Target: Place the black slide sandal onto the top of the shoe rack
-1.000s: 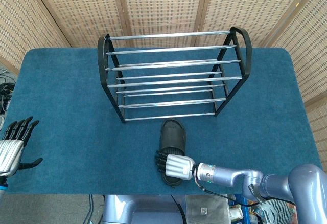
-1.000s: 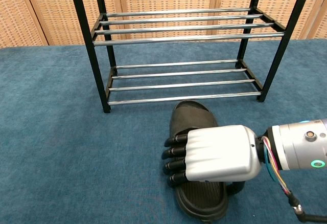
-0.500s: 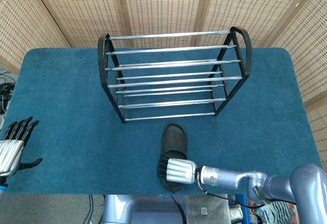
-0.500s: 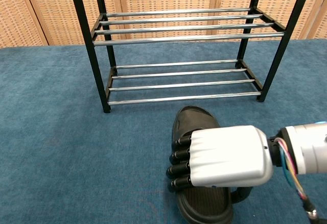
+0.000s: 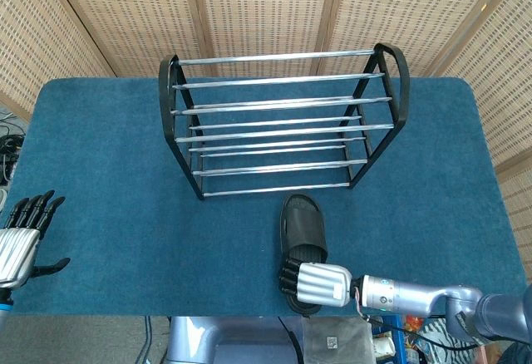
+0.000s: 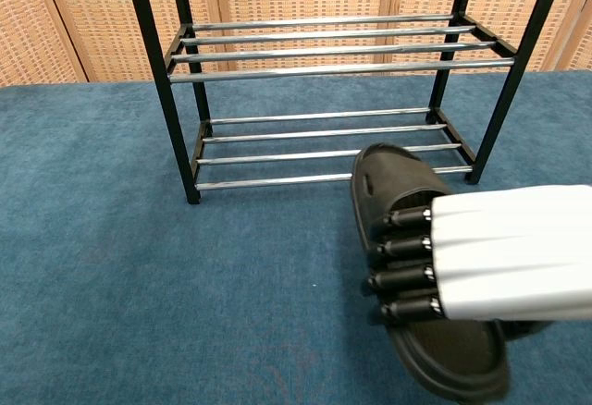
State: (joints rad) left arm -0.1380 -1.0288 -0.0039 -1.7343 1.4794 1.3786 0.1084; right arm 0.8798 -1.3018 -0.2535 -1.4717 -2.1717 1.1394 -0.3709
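Observation:
The black slide sandal (image 5: 302,228) (image 6: 398,190) is lifted off the blue carpet near the table's front edge, in front of the shoe rack. My right hand (image 5: 319,283) (image 6: 490,251) grips it around the heel half, fingers wrapped over its left side. The toe end points toward the shoe rack (image 5: 283,120) (image 6: 324,54), a black frame with chrome rails standing mid-table. The rack's top rails carry nothing. My left hand (image 5: 20,241) rests at the far left front edge, fingers spread and holding nothing; the chest view does not show it.
Blue carpet (image 5: 100,173) covers the table. Woven wicker screens (image 5: 266,7) stand behind it. The rack's lower shelves (image 6: 324,137) hold nothing.
My right hand has lifted the sandal off the carpet and carried it to the right and nearer the cameras. The left hand has stayed still.

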